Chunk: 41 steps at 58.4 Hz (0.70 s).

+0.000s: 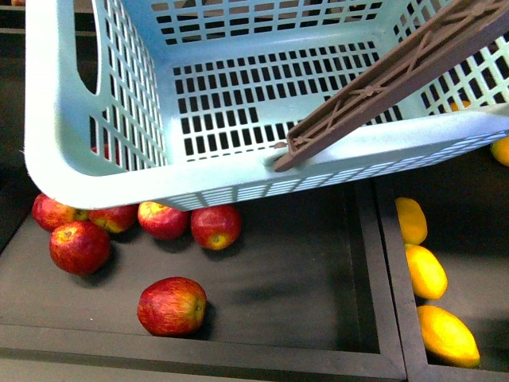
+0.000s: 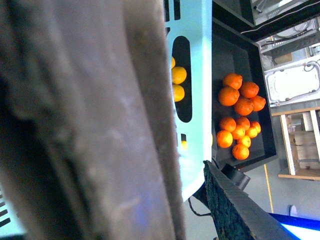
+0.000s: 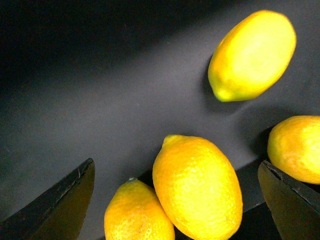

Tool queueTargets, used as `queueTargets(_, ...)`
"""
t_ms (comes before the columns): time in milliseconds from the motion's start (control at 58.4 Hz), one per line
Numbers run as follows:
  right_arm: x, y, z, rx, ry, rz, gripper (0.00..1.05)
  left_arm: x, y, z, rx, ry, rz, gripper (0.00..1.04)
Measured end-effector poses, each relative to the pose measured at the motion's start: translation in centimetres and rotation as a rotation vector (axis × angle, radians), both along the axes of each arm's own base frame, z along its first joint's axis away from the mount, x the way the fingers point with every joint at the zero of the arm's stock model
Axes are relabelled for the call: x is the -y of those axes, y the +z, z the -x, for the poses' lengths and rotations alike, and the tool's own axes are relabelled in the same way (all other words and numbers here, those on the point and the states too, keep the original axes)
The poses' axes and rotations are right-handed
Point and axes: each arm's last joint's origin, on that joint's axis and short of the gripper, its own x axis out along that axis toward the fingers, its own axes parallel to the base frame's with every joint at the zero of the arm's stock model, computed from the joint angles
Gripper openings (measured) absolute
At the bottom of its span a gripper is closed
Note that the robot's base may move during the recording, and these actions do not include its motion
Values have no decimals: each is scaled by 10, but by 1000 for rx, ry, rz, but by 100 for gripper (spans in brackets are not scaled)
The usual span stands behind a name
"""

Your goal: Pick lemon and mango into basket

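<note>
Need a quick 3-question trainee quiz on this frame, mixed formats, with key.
1. True or false: the apples share a compartment with the lemons.
2. The right tool is: A) open over lemons; B) shut on a lemon; C) shut on a basket handle.
3. How many lemons show in the right wrist view?
Key: 1 false, a divider separates them; 2 A; 3 four.

right gripper jaws: black, smooth wedges | left pad: black, rough-textured
</note>
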Motion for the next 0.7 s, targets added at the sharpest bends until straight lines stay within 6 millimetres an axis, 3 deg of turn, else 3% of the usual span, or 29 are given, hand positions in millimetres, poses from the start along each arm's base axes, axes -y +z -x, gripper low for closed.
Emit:
queueTargets(223, 2, -27, -5, -49, 3, -28, 96, 0, 0, 0, 1, 5, -2, 28)
queueTargets(703, 12, -53, -24, -102, -4, -52, 96, 0, 0, 0, 0, 1, 0, 28)
